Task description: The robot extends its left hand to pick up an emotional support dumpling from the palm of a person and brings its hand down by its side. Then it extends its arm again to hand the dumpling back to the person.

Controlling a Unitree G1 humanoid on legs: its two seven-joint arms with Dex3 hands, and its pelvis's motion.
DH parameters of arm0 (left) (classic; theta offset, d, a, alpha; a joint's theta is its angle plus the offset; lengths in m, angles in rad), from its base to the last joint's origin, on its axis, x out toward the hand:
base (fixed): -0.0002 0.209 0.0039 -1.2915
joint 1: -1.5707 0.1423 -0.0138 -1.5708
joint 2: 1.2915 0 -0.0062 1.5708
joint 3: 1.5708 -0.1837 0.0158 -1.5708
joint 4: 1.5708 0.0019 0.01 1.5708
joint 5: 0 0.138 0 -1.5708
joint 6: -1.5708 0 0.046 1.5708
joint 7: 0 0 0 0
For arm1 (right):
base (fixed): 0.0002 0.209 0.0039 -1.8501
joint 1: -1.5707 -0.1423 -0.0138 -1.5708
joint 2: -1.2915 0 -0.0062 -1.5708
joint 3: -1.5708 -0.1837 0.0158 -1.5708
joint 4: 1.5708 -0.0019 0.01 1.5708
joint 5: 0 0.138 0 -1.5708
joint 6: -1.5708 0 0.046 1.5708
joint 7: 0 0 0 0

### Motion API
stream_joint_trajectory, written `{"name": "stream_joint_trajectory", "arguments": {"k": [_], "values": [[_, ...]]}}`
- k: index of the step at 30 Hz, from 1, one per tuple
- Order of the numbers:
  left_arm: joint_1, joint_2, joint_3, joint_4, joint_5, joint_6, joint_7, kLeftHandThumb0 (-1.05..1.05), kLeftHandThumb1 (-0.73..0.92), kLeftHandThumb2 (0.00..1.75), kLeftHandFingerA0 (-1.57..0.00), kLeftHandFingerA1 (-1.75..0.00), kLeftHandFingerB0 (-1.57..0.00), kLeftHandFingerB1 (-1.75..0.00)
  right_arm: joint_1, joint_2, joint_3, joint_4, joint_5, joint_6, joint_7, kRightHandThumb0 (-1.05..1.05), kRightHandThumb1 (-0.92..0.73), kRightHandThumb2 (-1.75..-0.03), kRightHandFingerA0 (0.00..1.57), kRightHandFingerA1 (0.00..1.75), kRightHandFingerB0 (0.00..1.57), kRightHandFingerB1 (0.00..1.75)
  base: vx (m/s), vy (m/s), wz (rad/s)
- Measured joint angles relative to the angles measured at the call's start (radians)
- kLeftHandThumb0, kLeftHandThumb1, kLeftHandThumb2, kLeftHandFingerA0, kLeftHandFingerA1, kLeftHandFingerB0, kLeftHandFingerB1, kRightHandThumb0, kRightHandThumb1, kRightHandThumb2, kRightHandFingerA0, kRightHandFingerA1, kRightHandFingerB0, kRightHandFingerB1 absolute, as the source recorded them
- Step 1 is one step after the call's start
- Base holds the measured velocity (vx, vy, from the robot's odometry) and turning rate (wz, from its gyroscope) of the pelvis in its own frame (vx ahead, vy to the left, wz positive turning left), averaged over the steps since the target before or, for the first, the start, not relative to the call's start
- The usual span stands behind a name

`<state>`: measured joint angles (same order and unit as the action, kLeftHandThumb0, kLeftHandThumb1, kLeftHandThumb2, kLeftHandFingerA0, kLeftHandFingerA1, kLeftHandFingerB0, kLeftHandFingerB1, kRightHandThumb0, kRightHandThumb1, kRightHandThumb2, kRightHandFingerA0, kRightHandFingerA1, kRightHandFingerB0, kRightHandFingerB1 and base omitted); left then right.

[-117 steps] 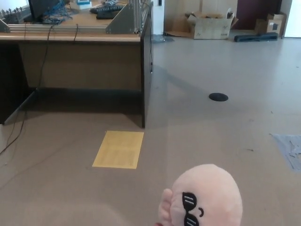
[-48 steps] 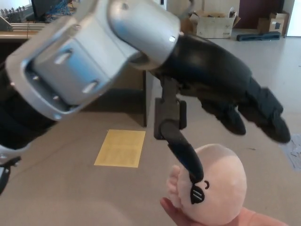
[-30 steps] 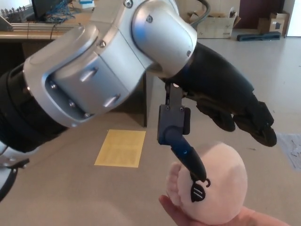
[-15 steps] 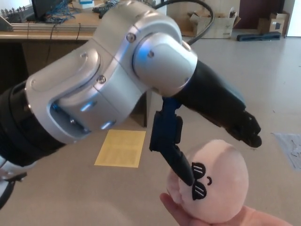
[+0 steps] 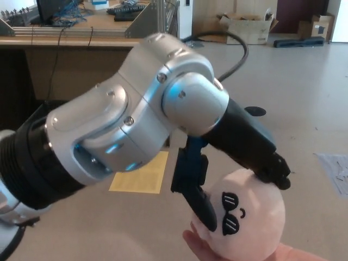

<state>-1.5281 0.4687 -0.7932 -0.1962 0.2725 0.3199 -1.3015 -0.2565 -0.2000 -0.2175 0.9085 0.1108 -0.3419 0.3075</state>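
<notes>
Closing on the dumpling (image 5: 247, 220) was the step in hand at this entry: you had the left hand (image 5: 239, 157) reached out over the pink plush, which sat in the person's palm (image 5: 217, 251) at the bottom edge of the head view. The thumb (image 5: 198, 204) lay against the dumpling's left side, beside the sunglasses face, and the fingers (image 5: 274, 174) touched its top right. The hand was therefore set around the toy, fingers apart, but nothing showed the weight taken; the dumpling rested on the palm, so you should log the hand as not yet grasping. The right hand did not show.

Judgement on progress: early, first pick-up not yet made, hand-down and hand-back both outstanding.

What the next move called for, as I read it: you needed thumb and fingers brought together across the plush until it dimpled, then a straight lift clear of the palm before swinging the arm down to the side. The toy looked soft and round, so a light pinch near its top could let it roll out; a deeper wrap would be safer.

Background noted: desk (image 5: 81, 41), yellow sheet (image 5: 144, 179) on the floor, cardboard box (image 5: 247, 27).
</notes>
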Motion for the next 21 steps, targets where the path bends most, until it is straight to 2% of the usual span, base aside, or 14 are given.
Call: {"name": "stream_joint_trajectory", "arguments": {"k": [1, 5, 6, 10, 11, 16, 17, 18, 19, 20, 21], "values": [[0.003, -0.002, -0.001, 0.0, 0.003, 0.0, -0.001, -0.82, 0.44, 0.92, 0.0, -0.15, 0.0, 0.0, 0.0, 0.0, 0.0, -0.001, 0.0, 0.001, 0.0, -0.55, -0.51, -0.57, 0.68, 0.45, 0.32, 0.32, 0.0, 0.0, 0.0], [0.044, -0.028, -0.01, -0.003, 0.026, 0.0, -0.004, -0.82, 0.44, 0.92, 0.0, -0.15, 0.0, 0.0, -0.006, 0.0, -0.007, -0.006, 0.009, 0.012, 0.007, -0.55, -0.51, -0.57, 0.68, 0.45, 0.32, 0.32, 0.0, 0.0, 0.0], [0.052, -0.034, -0.011, -0.003, 0.029, 0.0, -0.004, -0.82, 0.44, 0.91, -0.01, -0.27, 0.0, -0.04, -0.008, 0.0, -0.008, -0.007, 0.011, 0.014, 0.008, -0.57, -0.47, -0.82, 0.61, 0.6, 0.4, 0.5, 0.0, 0.0, 0.0], [0.088, -0.053, -0.025, -0.006, 0.058, -0.006, 0.005, -0.82, 0.44, 0.91, -0.01, -0.27, 0.0, -0.04, -0.013, 0.0, -0.01, -0.002, 0.015, 0.015, 0.017, -0.57, -0.47, -0.82, 0.61, 0.6, 0.4, 0.5, 0.0, 0.0, 0.0], [0.105, -0.061, -0.033, -0.007, 0.067, -0.011, 0.009, -0.86, 0.42, 0.85, -0.31, -0.52, 0.0, -0.02, -0.016, 0.0, -0.009, 0.003, 0.016, 0.012, 0.021, -0.47, -0.61, -0.59, 0.78, 0.57, 0.44, 0.37, 0.0, 0.0, 0.0], [0.201, -0.084, -0.048, -0.029, 0.123, -0.038, 0.061, -0.86, 0.42, 0.85, -0.31, -0.52, 0.0, -0.02, -0.018, 0.0, -0.009, 0.02, 0.016, 0.003, 0.032, -0.47, -0.61, -0.59, 0.78, 0.57, 0.44, 0.37, 0.0, 0.0, 0.0], [0.221, -0.088, -0.05, -0.032, 0.14, -0.045, 0.075, -0.59, 0.35, 0.71, -0.67, -0.87, -0.04, -0.29, -0.018, 0.0, -0.009, 0.024, 0.016, 0.001, 0.033, -0.55, -0.7, -0.62, 0.82, 0.64, 0.56, 0.42, 0.0, 0.0, 0.0], [0.228, -0.09, -0.05, -0.034, 0.148, -0.048, 0.082, -0.59, 0.35, 0.71, -0.67, -0.87, -0.04, -0.29, -0.018, 0.0, -0.009, 0.025, 0.016, 0.0, 0.034, -0.55, -0.7, -0.62, 0.82, 0.64, 0.56, 0.42, 0.0, 0.0, 0.0], [0.245, -0.094, -0.041, -0.038, 0.155, -0.051, 0.095, -0.43, 0.45, 0.55, -0.63, -0.98, -0.1, -0.29, -0.019, -0.001, -0.005, 0.025, 0.014, -0.001, 0.034, -0.57, -0.73, -0.62, 0.81, 0.63, 0.61, 0.44, 0.0, 0.0, 0.0], [0.267, -0.1, -0.028, -0.043, 0.159, -0.054, 0.11, -0.43, 0.45, 0.55, -0.63, -0.98, -0.1, -0.29, -0.019, -0.004, 0.0, 0.025, 0.011, -0.002, 0.032, -0.57, -0.73, -0.62, 0.81, 0.63, 0.61, 0.44, 0.0, 0.0, 0.0], [0.294, -0.107, -0.013, -0.048, 0.164, -0.058, 0.128, -0.28, 0.57, 0.57, -0.61, -1.08, -0.23, -0.3, -0.022, -0.008, 0.007, 0.025, 0.006, -0.003, 0.029, -0.53, -0.68, -0.61, 0.65, 0.45, 0.41, 0.33, 0.0, 0.0, 0.0]]}}
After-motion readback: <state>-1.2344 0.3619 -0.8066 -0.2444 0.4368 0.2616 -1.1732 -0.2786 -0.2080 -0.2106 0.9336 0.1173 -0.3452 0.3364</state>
